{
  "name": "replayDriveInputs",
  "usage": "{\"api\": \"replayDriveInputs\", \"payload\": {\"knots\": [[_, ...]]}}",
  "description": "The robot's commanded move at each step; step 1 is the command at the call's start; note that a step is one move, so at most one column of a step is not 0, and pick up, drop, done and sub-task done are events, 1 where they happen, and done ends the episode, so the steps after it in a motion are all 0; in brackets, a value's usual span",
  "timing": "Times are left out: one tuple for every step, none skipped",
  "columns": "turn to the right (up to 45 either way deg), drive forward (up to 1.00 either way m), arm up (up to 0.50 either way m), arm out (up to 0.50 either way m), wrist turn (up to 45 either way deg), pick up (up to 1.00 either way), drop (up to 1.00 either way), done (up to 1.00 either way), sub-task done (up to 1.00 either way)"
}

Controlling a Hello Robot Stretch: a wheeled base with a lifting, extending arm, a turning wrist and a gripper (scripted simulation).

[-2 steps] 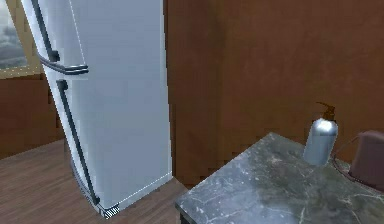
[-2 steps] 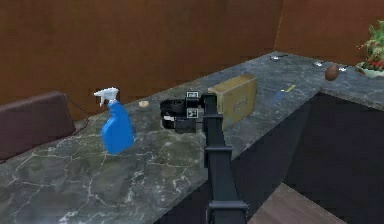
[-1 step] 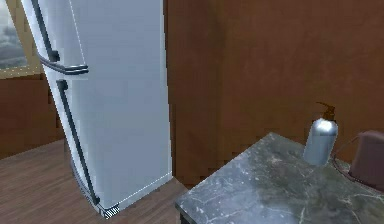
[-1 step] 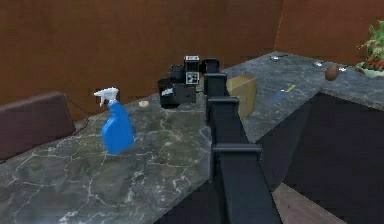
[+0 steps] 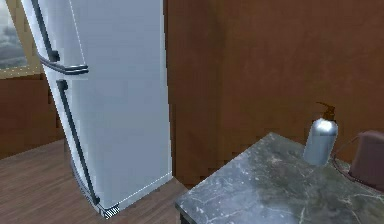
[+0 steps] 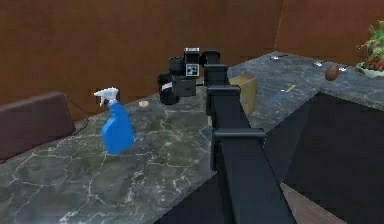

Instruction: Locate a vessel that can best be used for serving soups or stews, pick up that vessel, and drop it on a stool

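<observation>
Reaching out from the arm side view's bottom edge, my dark arm (image 6: 235,150) stretches across a grey marbled desk (image 6: 60,180). My fingers (image 6: 164,89) sit at its far end, just left of two white marked squares (image 6: 190,58). I cannot tell their state from here, nor whether they hold anything, since the stone top lies right behind them.

A blue spray bottle (image 6: 117,128) with a white trigger stands upright on the desk, left of my fingers and apart from them. A tan box (image 6: 245,95) rests just right of my arm. Further right the desk runs on to a corner, where a small brown rounded thing (image 6: 331,72) sits near a green plant (image 6: 372,45). It is too small for me to tell whether it is the soup vessel. A dark brown block (image 6: 30,122) stands at the desk's left end.

Brown wooden wall (image 6: 120,40) backs the whole surface. In the forward view the same marbled top shows at the lower right, carrying a grey-blue bottle (image 5: 320,140) with a dark trigger. A tall white fridge (image 5: 110,90) stands on the wooden floor (image 5: 35,180) beside a window (image 5: 12,45).
</observation>
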Motion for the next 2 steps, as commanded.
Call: {"api": "replayDriveInputs", "payload": {"knots": [[0.0, 0.00, 0.00, 0.00, -45.0, 0.00, 0.00, 0.00, 0.00], [0.0, 0.00, 0.00, 0.00, -45.0, 0.00, 0.00, 0.00, 0.00]]}}
